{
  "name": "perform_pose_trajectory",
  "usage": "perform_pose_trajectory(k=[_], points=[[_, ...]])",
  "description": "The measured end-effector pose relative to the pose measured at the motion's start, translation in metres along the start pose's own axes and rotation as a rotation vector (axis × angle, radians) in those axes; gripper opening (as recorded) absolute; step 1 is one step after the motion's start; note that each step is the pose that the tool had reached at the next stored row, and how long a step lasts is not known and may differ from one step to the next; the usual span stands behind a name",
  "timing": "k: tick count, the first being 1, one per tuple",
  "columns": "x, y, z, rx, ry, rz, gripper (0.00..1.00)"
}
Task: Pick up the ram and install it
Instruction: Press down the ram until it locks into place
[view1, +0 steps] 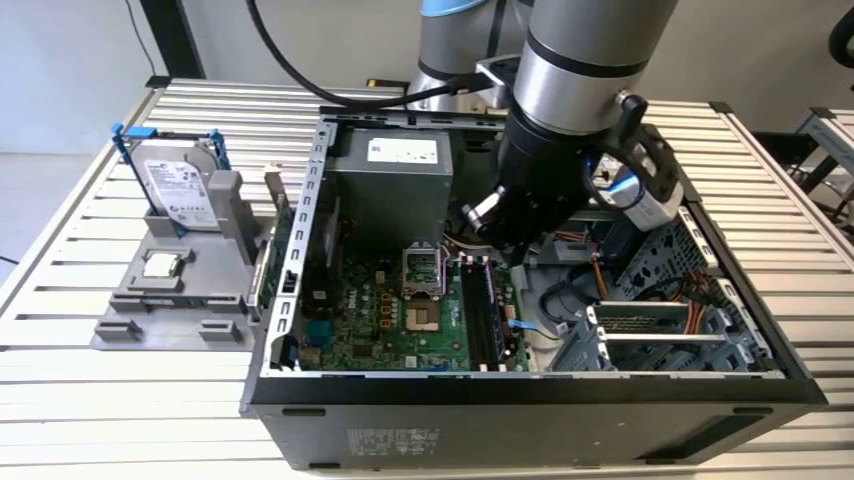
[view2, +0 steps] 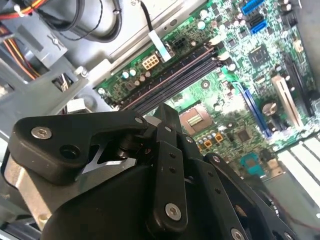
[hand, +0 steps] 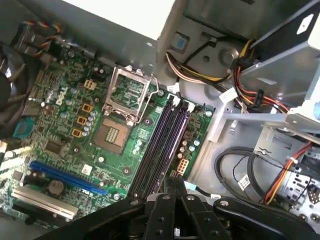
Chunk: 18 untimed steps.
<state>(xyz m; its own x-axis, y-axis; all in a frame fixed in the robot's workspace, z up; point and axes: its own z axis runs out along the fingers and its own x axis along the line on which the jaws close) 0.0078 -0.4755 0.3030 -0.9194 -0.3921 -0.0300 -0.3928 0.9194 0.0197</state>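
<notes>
- Honestly, the black two-fingered gripper (hand: 175, 182) hangs low inside the open grey computer case (view1: 534, 385), right over the long dark memory slots (hand: 160, 145), jaws pressed together on nothing I can see.
- The ram (view1: 490, 310), a thin dark stick, looks like it's standing in a slot; whether it's fully seated I can't tell.
- Yellow-and-red cable bundles (hand: 240, 75) crowd one side and the open silver processor socket (hand: 117, 132) the other.
- The silver hard drive (view1: 180, 185) stands outside, well apart.
</notes>
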Motion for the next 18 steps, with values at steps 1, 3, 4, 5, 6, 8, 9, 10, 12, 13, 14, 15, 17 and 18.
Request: perform_pose_trajectory(k=[1, 3, 4, 5, 6, 8, 9, 10, 12, 13, 14, 15, 17, 18], points=[[0.0000, 0.0000, 0.0001, -0.0006, 0.0003, -0.018, 0.00], [0.0000, 0.0000, 0.0000, -0.0022, 0.0008, -0.047, 0.00], [0.0000, -0.0001, 0.0000, -0.0044, 0.0012, -0.059, 0.00], [0.0000, -0.0001, 0.0001, -0.0075, 0.0015, -0.069, 0.00], [0.0000, 0.0000, 0.0001, -0.0103, 0.0018, -0.080, 0.00], [0.0000, 0.0001, 0.0002, -0.0122, 0.0028, -0.109, 0.00], [0.0000, 0.0000, 0.0002, -0.0129, 0.0032, -0.128, 0.00], [0.0000, 0.0000, 0.0003, -0.0134, 0.0036, -0.145, 0.00], [0.0000, 0.0000, 0.0002, -0.0144, 0.0046, -0.182, 0.00], [0.0000, 0.0000, 0.0002, -0.0150, 0.0050, -0.202, 0.00], [0.0000, 0.0000, 0.0003, -0.0155, 0.0054, -0.219, 0.00], [0.0000, 0.0000, 0.0003, -0.0160, 0.0058, -0.237, 0.00], [0.0000, 0.0000, 0.0002, -0.0171, 0.0067, -0.273, 0.00], [0.0000, 0.0000, 0.0002, -0.0177, 0.0072, -0.292, 0.00]])
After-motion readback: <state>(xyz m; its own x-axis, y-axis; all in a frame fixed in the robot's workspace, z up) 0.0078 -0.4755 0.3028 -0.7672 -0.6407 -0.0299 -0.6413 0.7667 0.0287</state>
